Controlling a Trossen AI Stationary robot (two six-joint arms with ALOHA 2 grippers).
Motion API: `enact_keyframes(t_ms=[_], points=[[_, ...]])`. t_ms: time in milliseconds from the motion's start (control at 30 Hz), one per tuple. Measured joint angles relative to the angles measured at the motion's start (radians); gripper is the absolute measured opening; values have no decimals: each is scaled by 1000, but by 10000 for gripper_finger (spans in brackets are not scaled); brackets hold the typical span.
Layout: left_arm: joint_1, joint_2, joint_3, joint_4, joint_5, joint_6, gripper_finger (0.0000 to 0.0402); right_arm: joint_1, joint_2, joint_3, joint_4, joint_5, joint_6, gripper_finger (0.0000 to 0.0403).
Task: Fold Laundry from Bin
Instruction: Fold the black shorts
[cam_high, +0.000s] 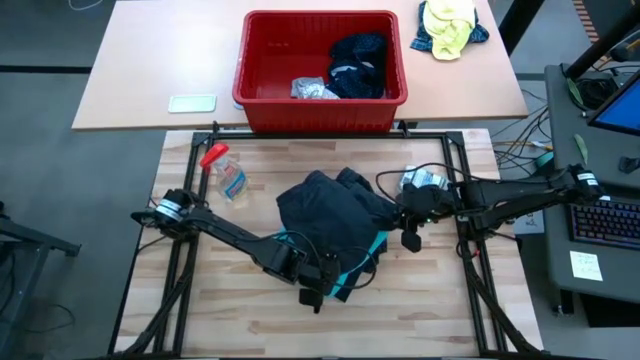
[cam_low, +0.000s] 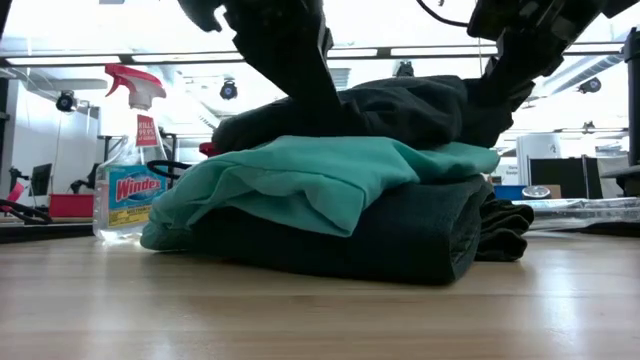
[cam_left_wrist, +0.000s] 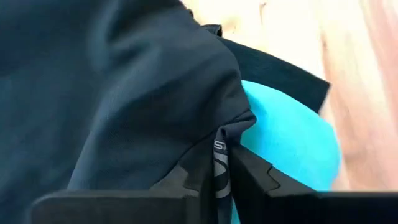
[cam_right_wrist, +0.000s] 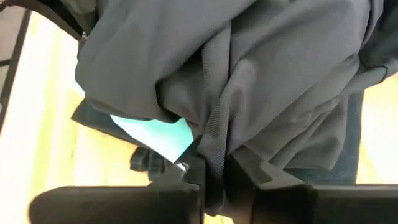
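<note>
Soft, limp dark grey shirt (cam_high: 335, 205) pinched at opposite edges by left gripper (cam_left_wrist: 221, 171) and right gripper (cam_right_wrist: 214, 171).

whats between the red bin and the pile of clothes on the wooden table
In the high view, only bare light wood and the black frame bar lie between the red bin and the clothes pile; the spray bottle sits off to the side.

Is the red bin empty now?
No. The red bin still holds a dark navy garment and a light grey one.
</note>
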Motion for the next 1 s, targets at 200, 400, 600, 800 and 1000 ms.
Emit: enact_keyframes(t_ms=[200,400,600,800,1000], points=[[-1,-88,0,-28,55,0,88,0,-26,9,-64,-1,47,123],[48,-221,0,-60,63,13,125,3,-63,72,-105,35,90,194],[240,-279,-1,-73,63,21,157,2,-46,121,-101,74,69,224],[454,-271,-11,-81,172,71,196,2,18,126,-101,40,79,235],[592,-270,-14,-68,176,86,238,9,89,125,-99,18,90,254]])
